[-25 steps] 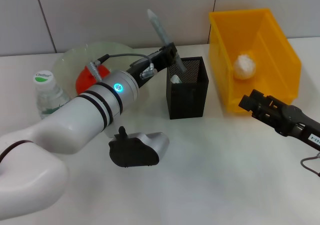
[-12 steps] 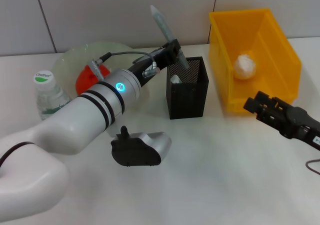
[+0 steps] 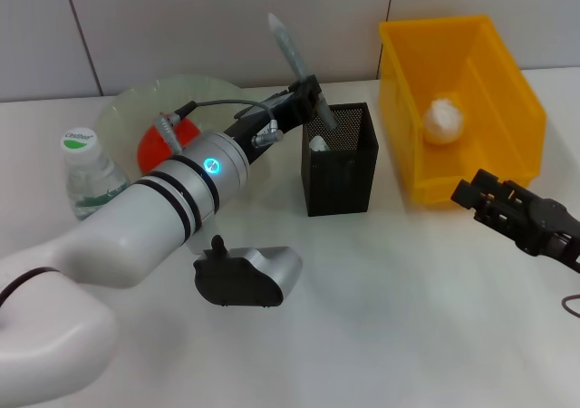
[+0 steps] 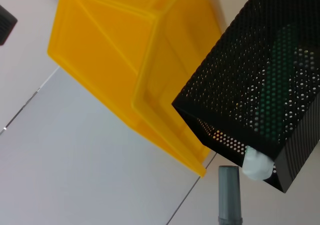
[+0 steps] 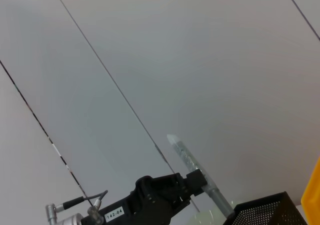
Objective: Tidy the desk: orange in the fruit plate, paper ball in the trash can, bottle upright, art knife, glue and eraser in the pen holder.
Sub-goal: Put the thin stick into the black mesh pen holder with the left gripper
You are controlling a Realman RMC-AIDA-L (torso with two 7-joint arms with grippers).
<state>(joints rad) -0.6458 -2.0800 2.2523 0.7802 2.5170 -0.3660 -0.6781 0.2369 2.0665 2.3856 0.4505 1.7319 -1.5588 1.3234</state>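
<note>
A robot's left gripper [image 3: 306, 95] reaches across a white desk [image 3: 381, 299], its fingers closed around the glue [image 3: 299, 63], a thin grey speckled stick. It grips the stick low down, so most of the length slants up and away while the lower end points at the open mouth of the pen holder [image 3: 340, 159], a square black mesh cup. This tilt seems meant to feed the stick in at an angle. The left wrist view shows something mint-green and something white already inside the mesh. The right gripper [image 3: 478, 193] rests idle near the yellow trash can [image 3: 462, 100]; whether its fingers are open cannot be told. A paper ball [image 3: 443, 121] lies in the can. The orange [image 3: 161, 140] sits in the fruit plate [image 3: 145, 109], and the bottle [image 3: 86, 168] stands upright beside it.
</note>
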